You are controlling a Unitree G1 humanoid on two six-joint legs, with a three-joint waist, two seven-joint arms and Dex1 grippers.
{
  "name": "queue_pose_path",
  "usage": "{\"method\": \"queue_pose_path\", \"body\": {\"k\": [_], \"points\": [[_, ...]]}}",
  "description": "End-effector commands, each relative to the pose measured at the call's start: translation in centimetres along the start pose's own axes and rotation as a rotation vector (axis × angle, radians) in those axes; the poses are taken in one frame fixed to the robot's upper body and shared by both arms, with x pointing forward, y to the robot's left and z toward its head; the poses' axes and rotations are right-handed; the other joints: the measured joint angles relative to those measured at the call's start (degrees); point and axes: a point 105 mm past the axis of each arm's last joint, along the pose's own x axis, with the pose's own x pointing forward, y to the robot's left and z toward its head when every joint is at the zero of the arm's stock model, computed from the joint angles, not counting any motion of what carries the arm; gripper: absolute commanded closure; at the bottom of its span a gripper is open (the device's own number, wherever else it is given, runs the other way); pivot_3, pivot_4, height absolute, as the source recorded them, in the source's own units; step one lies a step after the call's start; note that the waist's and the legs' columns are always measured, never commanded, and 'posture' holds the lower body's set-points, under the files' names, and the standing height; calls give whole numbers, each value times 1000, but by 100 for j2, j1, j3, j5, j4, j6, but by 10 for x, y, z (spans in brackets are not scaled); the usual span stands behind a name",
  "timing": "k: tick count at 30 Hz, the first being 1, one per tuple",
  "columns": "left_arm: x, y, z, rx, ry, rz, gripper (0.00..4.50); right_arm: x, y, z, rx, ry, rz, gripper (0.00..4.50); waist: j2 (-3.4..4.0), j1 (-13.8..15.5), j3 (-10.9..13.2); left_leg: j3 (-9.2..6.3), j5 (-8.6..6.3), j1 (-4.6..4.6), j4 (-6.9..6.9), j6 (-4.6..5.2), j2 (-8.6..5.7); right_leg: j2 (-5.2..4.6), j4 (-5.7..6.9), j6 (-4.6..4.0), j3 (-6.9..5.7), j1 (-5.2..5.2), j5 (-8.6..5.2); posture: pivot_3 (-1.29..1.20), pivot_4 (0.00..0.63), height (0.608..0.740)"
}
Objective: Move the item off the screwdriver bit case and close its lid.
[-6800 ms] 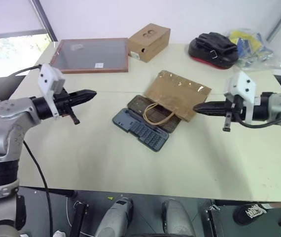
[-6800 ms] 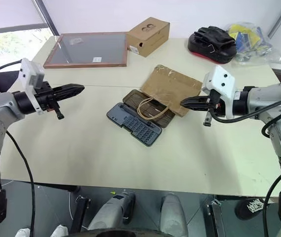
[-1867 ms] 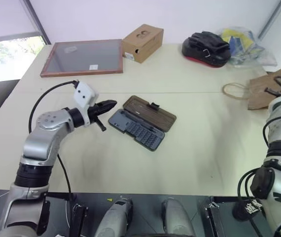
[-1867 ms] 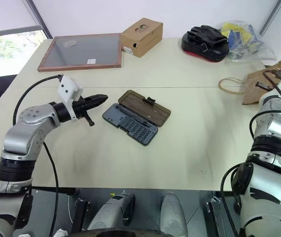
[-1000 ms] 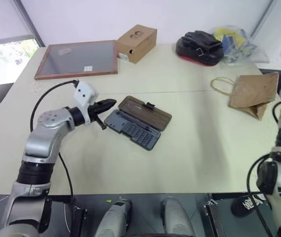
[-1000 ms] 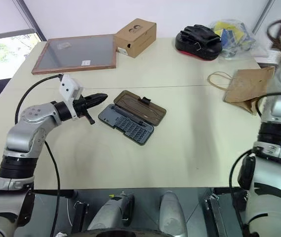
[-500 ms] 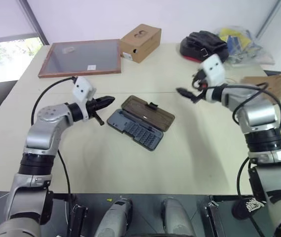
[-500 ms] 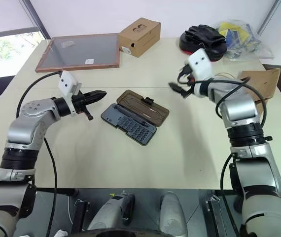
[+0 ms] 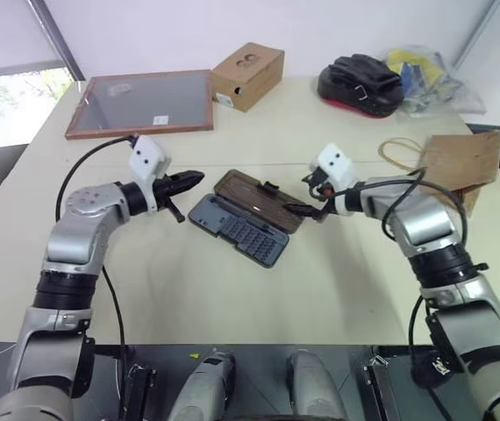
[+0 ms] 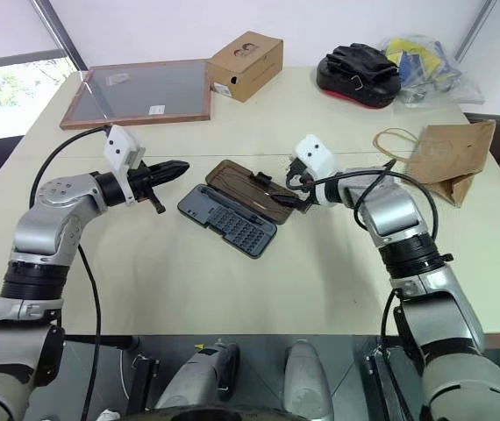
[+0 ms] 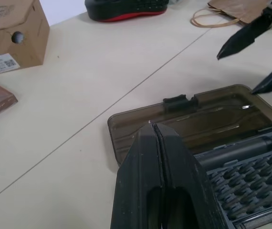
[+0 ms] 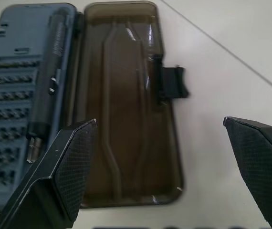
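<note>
The lid (image 12: 126, 100), thin stiff light plastic, lies flat just ahead of the wide-spread right end effector (image 12: 169, 167); lift it by the latch (image 12: 172, 82) edge. Left end effector (image 11: 157, 143) is pressed together.

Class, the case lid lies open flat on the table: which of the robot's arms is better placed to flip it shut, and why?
Probably the right. Its open pincer sits at the lid's free end by the latch; the left pincer is shut, beyond the tray.
</note>
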Motion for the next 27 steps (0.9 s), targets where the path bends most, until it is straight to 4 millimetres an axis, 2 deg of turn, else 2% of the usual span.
{"method": "queue_pose_path", "body": {"k": [1, 12, 19, 22, 27], "points": [[-4, 1, 11, 41, -24, 9, 4500, 5, -1, 5, 7, -27, -31, 59, -1, -1, 0, 0, 0, 0, 0, 0, 0, 0, 0, 0, 0, 0, 0, 0, 150, 740], [-8, -3, 9, 42, -20, 33, 4500, 24, -31, -11, 46, -19, -175, 59, -1, -15, 0, 0, 1, 0, -1, -2, 0, 1, 2, -3, 0, -2, 2, 0, 150, 740], [-11, -2, 8, 45, -16, 55, 4500, 31, -34, -20, 47, 2, -180, 59, -1, -14, 0, 0, 2, 0, -1, -3, 0, 1, 1, -3, 1, -2, 2, 0, 150, 740], [-14, 0, 8, 49, -15, 65, 4500, 34, -28, -24, 30, 15, -155, 969, 0, -25, -1, 0, 2, 1, -1, -3, 0, 1, 2, -3, 1, -2, 2, 0, 150, 740], [-16, 3, 8, 55, -18, 78, 4500, 38, -15, -28, 2, 31, -108, 3585, 0, -12, -1, 0, 2, 1, 1, -3, 1, 1, 3, -4, 1, -1, 3, 0, 150, 740]]}}
